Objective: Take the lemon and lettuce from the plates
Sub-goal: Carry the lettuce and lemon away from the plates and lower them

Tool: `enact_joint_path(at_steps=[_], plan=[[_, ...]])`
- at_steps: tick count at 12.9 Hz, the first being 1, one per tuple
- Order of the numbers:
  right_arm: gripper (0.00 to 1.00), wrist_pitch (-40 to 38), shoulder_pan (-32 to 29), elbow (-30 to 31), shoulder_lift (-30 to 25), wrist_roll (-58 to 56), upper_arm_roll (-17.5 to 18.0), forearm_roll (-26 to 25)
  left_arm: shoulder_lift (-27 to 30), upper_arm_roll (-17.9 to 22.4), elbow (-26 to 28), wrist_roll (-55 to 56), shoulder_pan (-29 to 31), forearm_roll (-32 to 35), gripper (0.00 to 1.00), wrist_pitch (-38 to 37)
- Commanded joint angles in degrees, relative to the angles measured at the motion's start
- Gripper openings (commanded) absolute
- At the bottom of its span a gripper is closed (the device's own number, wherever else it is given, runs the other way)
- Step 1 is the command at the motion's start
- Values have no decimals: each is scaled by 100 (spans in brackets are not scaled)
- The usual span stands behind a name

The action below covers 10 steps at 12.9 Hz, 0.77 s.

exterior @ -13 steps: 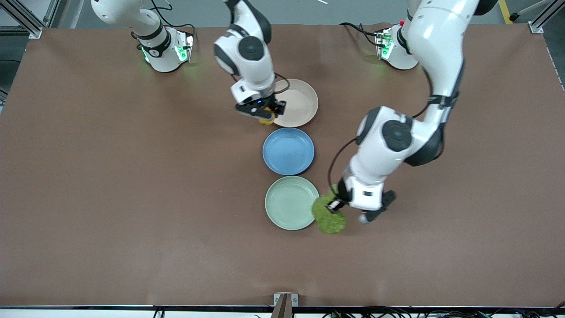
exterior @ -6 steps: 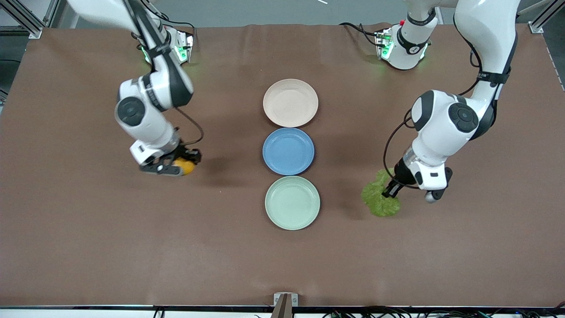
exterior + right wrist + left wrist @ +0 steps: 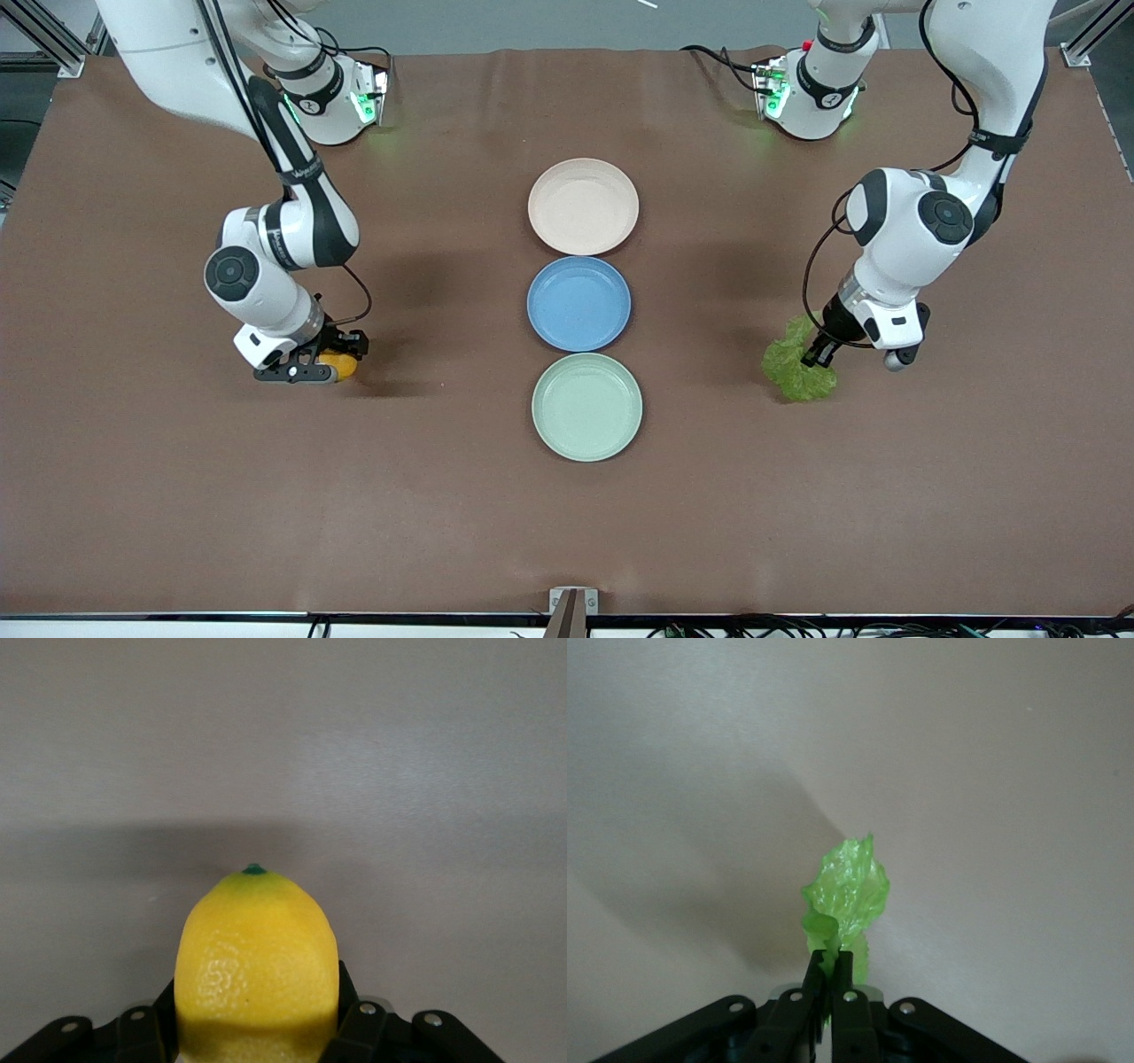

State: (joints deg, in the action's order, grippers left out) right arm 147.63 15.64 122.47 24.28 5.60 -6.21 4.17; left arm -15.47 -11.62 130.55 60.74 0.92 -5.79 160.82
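My right gripper (image 3: 330,363) is shut on the yellow lemon (image 3: 342,364) and holds it low over the brown table toward the right arm's end; the lemon (image 3: 257,970) fills the gap between the fingers in the right wrist view. My left gripper (image 3: 813,353) is shut on the crinkled green lettuce (image 3: 797,372), which hangs just above or on the table toward the left arm's end; in the left wrist view the leaf (image 3: 846,904) sticks out past the closed fingertips. The beige-pink plate (image 3: 583,206) and the mint green plate (image 3: 586,406) lie bare in the table's middle.
A blue plate (image 3: 578,302) lies between the beige-pink and mint plates, all in one row. The brown table (image 3: 177,496) spreads wide on both sides of the row. A small bracket (image 3: 572,602) sits at the table's edge nearest the front camera.
Both arms swung away from the plates toward their own ends of the table, carrying the lemon and the lettuce, and both grippers have dropped lower.
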Motion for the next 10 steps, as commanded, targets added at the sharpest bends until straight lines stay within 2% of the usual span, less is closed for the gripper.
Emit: enact_joint_path(at_steps=[1, 4, 5, 6, 8, 9, 10], plan=[[1, 3, -403, -47, 50, -427, 129, -83, -122, -69, 269, -71, 118, -63, 7, 633], [2, 55, -501, -65, 182, -525, 129, -74, -254, -60, 304, -106, 145, -63, 9, 793], [2, 56, -501, -65, 217, -525, 129, -74, -298, -60, 304, -202, 171, -63, 14, 811], [4, 64, -518, -65, 270, -525, 138, -57, -307, -60, 304, -421, 189, -63, 29, 811], [7, 64, -510, -65, 349, -525, 138, -39, -290, -60, 287, -851, 215, -63, 72, 811], [8, 64, -518, -74, 349, -525, 138, -39, -281, -60, 260, -1132, 224, -63, 77, 811], [18, 64, -518, -83, 349, -533, 138, -39, -246, -51, 243, -1491, 215, -28, 78, 802]])
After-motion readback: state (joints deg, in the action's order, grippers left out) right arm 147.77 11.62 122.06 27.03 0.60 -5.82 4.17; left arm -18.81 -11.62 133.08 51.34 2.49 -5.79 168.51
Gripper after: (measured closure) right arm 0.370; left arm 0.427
